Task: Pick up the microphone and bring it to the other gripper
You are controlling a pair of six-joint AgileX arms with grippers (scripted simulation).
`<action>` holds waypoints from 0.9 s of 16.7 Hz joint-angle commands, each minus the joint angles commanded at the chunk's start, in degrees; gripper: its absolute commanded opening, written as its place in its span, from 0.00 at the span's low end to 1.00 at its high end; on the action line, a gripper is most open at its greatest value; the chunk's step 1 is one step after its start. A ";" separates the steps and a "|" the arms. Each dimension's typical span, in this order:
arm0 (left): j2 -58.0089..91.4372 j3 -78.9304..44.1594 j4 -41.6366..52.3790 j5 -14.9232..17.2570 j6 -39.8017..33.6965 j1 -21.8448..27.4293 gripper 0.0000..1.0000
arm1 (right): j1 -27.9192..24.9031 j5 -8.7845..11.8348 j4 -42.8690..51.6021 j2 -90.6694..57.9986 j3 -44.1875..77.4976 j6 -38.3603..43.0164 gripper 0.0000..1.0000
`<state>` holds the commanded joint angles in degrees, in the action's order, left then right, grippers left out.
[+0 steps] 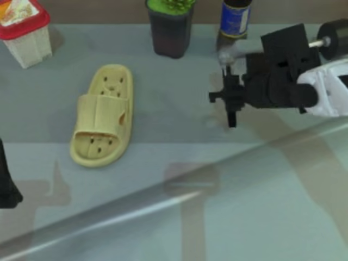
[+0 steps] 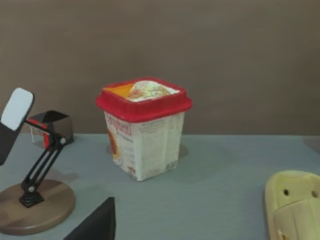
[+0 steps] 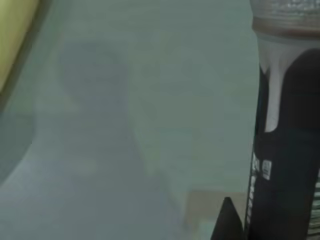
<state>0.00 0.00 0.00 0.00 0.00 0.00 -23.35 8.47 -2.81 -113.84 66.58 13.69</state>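
Top view: the right pincer [image 1: 230,81] sits at upper right, clenched on the microphone [image 1: 230,89], whose grey head [image 1: 227,53] points up-frame and black handle down-frame. A yellow slipper [image 1: 101,115] lies left of centre on the bench [image 1: 174,217]. The left pincer [image 1: 6,182] is at the left edge; I cannot tell its state.

Left wrist view: a red-lidded tub [image 2: 143,126] stands mid-frame.

Right wrist view: the microphone [image 3: 285,140] fills the right side.

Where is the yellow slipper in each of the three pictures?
Top view: the yellow slipper lies left of centre on the table.
Left wrist view: only one end of it shows, at the lower right corner.
Right wrist view: a yellow edge at the upper left corner, probably its side.
Shared landmark: the slipper itself appears in all three.
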 joint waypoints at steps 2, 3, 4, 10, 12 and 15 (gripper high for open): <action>0.00 0.00 0.00 0.00 0.00 0.00 1.00 | 0.08 2.99 -11.75 2.39 -3.48 -2.82 0.00; 0.00 0.00 0.00 0.00 0.00 0.00 1.00 | 0.13 4.43 -17.36 3.70 -5.17 -4.21 0.00; 0.00 0.00 0.00 0.00 0.00 0.00 1.00 | 0.18 5.82 -22.65 5.05 -6.76 -5.57 0.00; 0.00 0.00 0.00 0.00 0.00 0.00 1.00 | 0.43 11.89 -42.86 12.48 -13.09 -11.91 0.00; 0.00 0.00 0.00 0.00 0.00 0.00 1.00 | 0.50 12.55 -44.81 13.64 -13.76 -12.68 0.00; 0.00 0.00 0.00 0.00 0.00 0.00 1.00 | 0.50 12.58 -44.91 13.71 -13.79 -12.72 0.00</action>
<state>0.00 0.00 0.00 0.00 0.00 0.00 -22.85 21.05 -47.71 -100.14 52.79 0.97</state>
